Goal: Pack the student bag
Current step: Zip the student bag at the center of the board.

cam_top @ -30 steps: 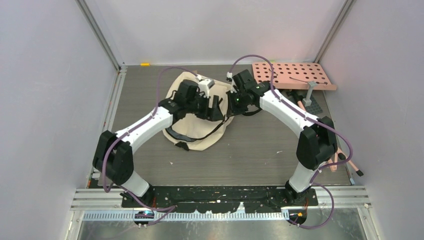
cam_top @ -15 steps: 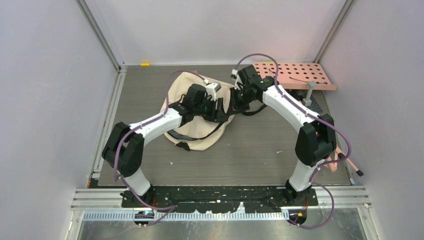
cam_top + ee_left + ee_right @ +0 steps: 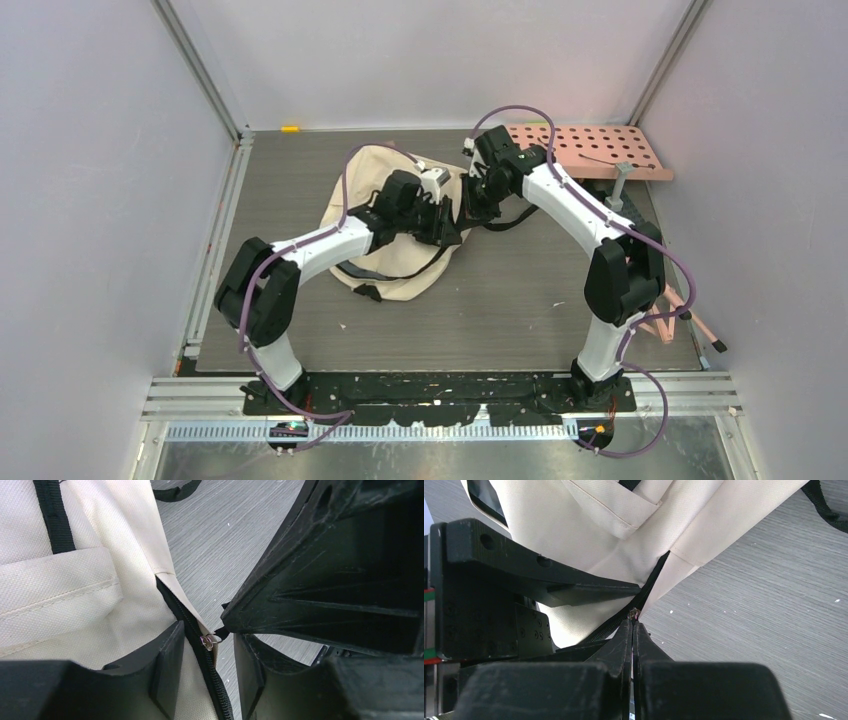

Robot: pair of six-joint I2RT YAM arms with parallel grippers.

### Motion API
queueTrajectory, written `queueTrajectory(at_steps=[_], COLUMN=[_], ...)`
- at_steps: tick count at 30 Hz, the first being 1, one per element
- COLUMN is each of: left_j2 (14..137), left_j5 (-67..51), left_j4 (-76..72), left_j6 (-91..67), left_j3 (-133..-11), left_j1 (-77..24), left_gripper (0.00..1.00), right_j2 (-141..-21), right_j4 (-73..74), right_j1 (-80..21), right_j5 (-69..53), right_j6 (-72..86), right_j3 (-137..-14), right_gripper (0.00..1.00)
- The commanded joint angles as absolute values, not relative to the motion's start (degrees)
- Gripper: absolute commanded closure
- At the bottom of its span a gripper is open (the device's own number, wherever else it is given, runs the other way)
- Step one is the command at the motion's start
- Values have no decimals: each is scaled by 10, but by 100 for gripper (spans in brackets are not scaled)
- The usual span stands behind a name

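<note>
At black zipper of soft cream fabric backpack: right gripper pinched shut on small metal pull. Jaws of left gripper apart, straddling zipper.

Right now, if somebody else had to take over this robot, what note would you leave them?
The left gripper is open, its jaws either side of the bag's zipper edge, not clamped.
The right gripper is shut on the zipper pull.
The student bag lies on the table, between the two arms.
Done: the pull is grasped.
To do: probably steady the bag edge, work the zipper, then pack. What is inside the bag cannot be seen.
</note>
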State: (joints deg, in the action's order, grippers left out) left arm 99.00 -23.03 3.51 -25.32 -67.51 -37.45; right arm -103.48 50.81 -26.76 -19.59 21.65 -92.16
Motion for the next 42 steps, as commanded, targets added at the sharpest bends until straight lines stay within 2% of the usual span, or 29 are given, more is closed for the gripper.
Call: queueTrajectory(at_steps=[1,4,7,9,11,14,16,17,20,21,25,29,33,42], left_j2=[983,967,962,966,974,983,980,978,973,972,966,961,960,965], left_j5=[-203,-169,-151,-148,-152,-161,-159,-158,-161,-162,-168,-172,-173,-182], left_j4=[3,-18,-28,-32,-34,-33,-26,-22,-15,-11,-2,17,26,34], left_j6=[-267,-274,-283,-288,-292,-295,-290,-287,-280,-278,-268,-262,-255,-251], left_j3=[-692,-678,-673,-676,-681,-687,-684,-681,-671,-668,-659,-654,-653,-652], left_j1=[-385,-390,-391,-391,-391,-392,-391,-391,-391,-391,-391,-391,-391,-391], left_gripper=[58,51,51,55,64,86,96,99,100,100,100,100,100,100], right_j2=[-1034,-1039,-1046,-1050,-1054,-1055,-1055,-1054,-1050,-1048,-1038,-1027,-1048,-1117], right_j4=[520,529,536,542,549,553,557,557,557,557,533,485,464,454], right_j1=[-264,-264,-263,-263,-263,-262,-260,-259,-253,-249,-233,-212,-200,-200], right_j5=[-210,-208,-207,-207,-207,-204,-198,-193,-188,-184,-170,-151,-129,-146], right_j6=[229,230,230,230,230,231,233,235,243,249,282,331,368,394], right_j3=[-961,-968,-975,-980,-986,-991,-992,-993,-993,-993,-981,-948,-935,-925], right_gripper=[99,99,99,99,99,100,100,100,98,95,62,36,28,23])
